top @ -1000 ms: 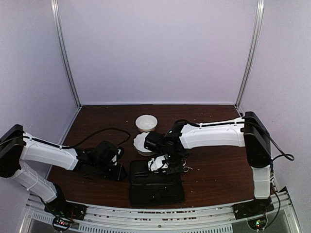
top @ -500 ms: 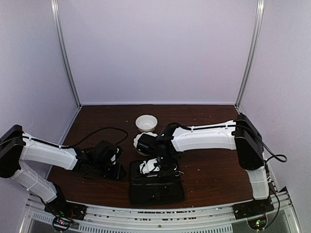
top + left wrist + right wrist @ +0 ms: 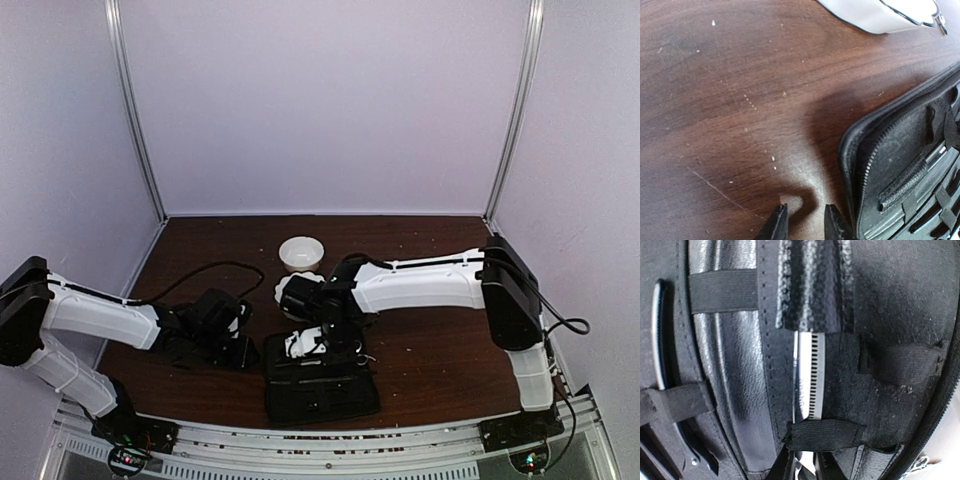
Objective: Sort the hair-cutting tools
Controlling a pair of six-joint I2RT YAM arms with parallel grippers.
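Note:
The open black case (image 3: 320, 388) lies at the table's near middle. In the right wrist view, silver toothed scissors (image 3: 808, 380) lie in it, the tip in a textured pocket (image 3: 812, 285) and the blades under an elastic strap (image 3: 825, 434). My right gripper (image 3: 807, 469) sits just below that strap, its fingers closed on the scissors' shank; it also shows in the top view (image 3: 322, 340). A thin black stick-like tool (image 3: 659, 340) sits under straps at the left. My left gripper (image 3: 805, 227) is empty, its jaws a narrow gap apart, low over the table beside the case's left edge (image 3: 855, 150).
Two white bowls stand behind the case, one (image 3: 301, 253) farther back, one (image 3: 288, 292) next to the right arm's wrist; the nearer bowl's rim (image 3: 865, 15) shows in the left wrist view. A black cable (image 3: 215, 268) runs across the table's left side.
My right arm has swung left and settled over the case's upper part; since half a second ago it has barely moved. The left arm has stayed put.

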